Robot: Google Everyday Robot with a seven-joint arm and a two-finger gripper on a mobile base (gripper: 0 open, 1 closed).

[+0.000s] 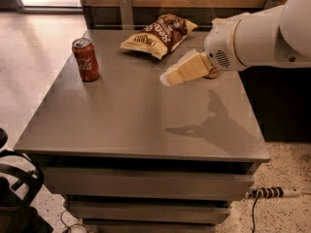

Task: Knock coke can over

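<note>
1. Room on the table (136, 130) was widest over its near half, a bare grey stretch running from the left edge to the right edge and down to the near edge.
2. The coke can (86, 59) stood on the far left part of the table, close to the left edge and a little in from the far edge, with bare top on its near side and its right side.
3. Its long axis ran straight up and down; the silver top faced up, the base sat flat on the table, and the white script showed on the side turned toward the camera.
4. A chip bag (158, 34) lay flat at the far middle of the table, to the right of the coke can and apart from it.
5. The claw (167, 77) hung above the table right of centre, just near of the chip bag, its pale tip pointing left toward the coke can and slightly down, well apart from it, with open table between the two.
6. The claw was spread wide; it held nothing that could be seen.
7. The white arm (257, 35) reached in from the right, over the table's far right part, and its shadow (214, 127) fell on the near right of the top.
8. A power strip (272, 193) lay on the floor beyond the near right corner.
</note>
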